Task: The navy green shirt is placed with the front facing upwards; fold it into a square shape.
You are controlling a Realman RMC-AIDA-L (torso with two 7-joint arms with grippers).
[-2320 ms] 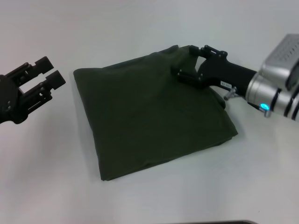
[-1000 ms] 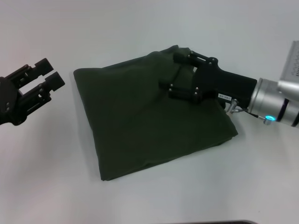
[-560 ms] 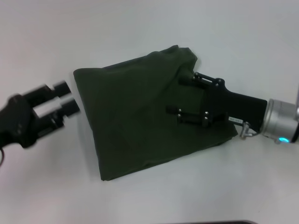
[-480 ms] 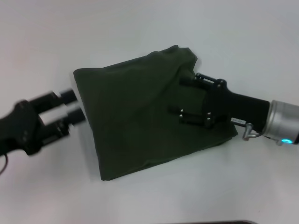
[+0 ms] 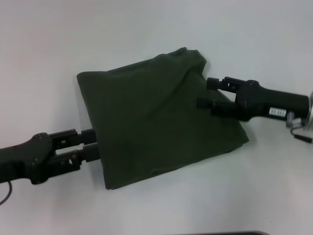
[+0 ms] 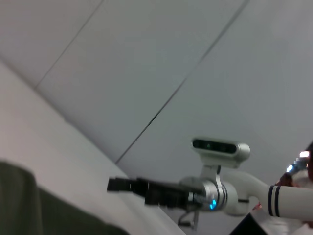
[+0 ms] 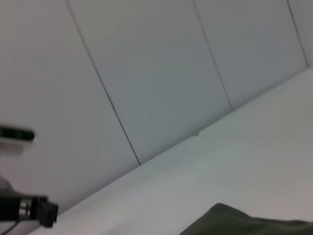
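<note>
Navy green shirt (image 5: 156, 125) lies folded into a rough four-sided packet, plain green side up, on the white desk (image 5: 146, 29), mid-field in the head view. Far right corner slightly bunched.

Left claw (image 5: 90, 145): well above the desk, at the shirt's left edge near its front corner, fingers parted with a narrow gap, tips above the cloth edge.

Right claw (image 5: 209, 94): over the shirt's right portion, well above the fabric; wide open.
</note>
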